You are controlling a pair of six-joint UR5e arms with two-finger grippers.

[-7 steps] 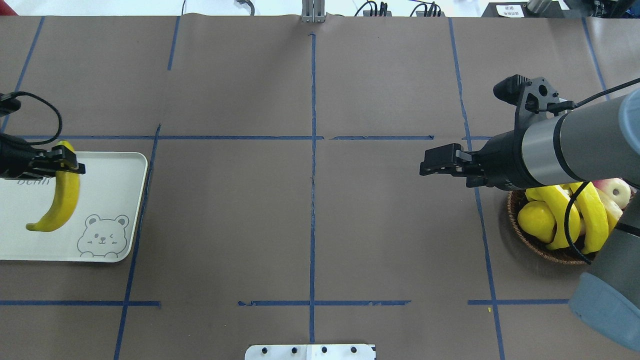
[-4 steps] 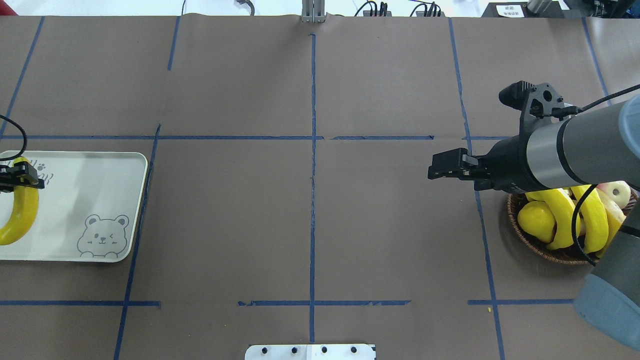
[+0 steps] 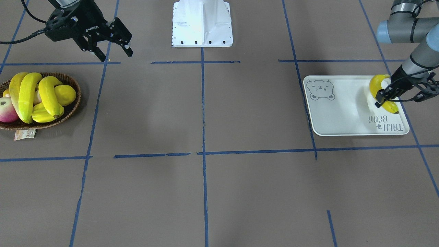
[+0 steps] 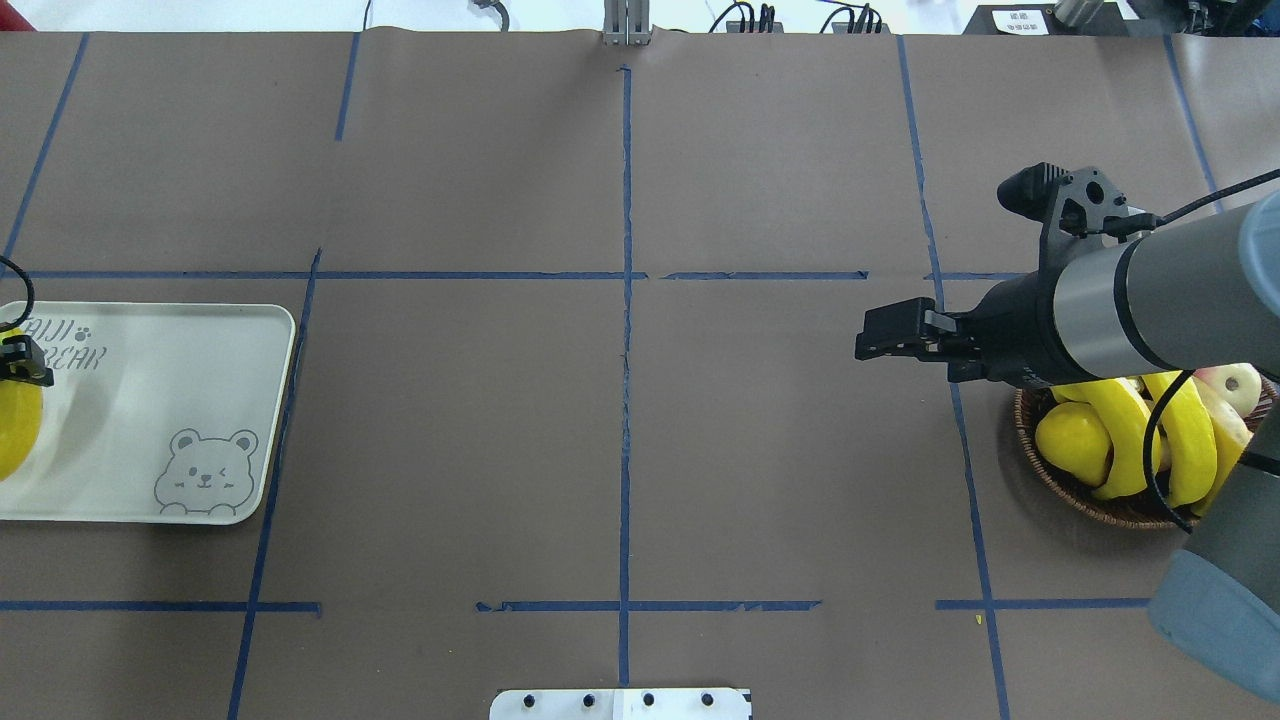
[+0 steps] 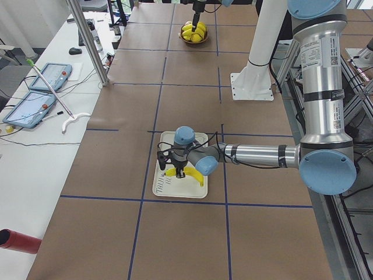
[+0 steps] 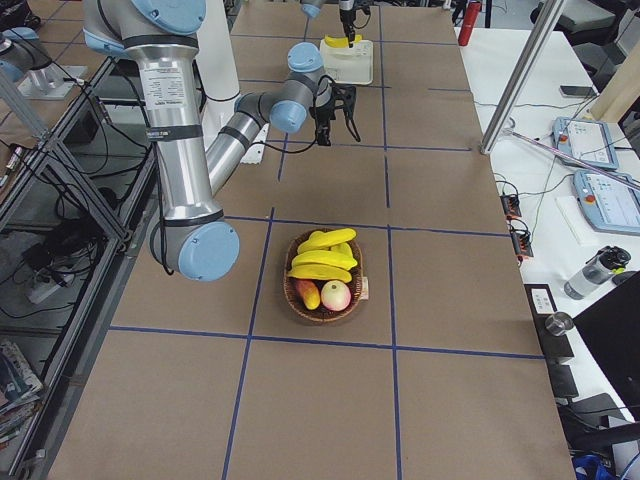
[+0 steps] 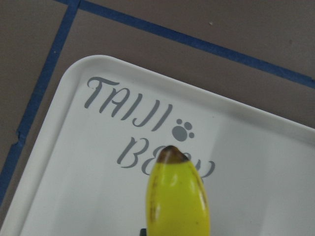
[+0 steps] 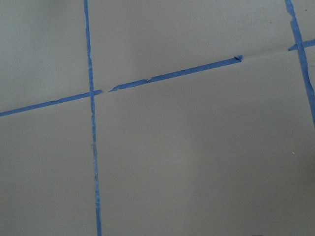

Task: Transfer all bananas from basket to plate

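Banana (image 3: 375, 84) clamped in left pincer (image 3: 386, 101) over plate (image 3: 343, 111), right pincer (image 3: 116, 55) apart

Plate (image 4: 150, 400) far left; basket (image 4: 1095, 510) with bananas (image 4: 1125, 420) far right.

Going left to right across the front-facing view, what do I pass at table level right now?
basket → right gripper, open and empty → white robot base → plate → banana, held by the left gripper over the plate's right end.
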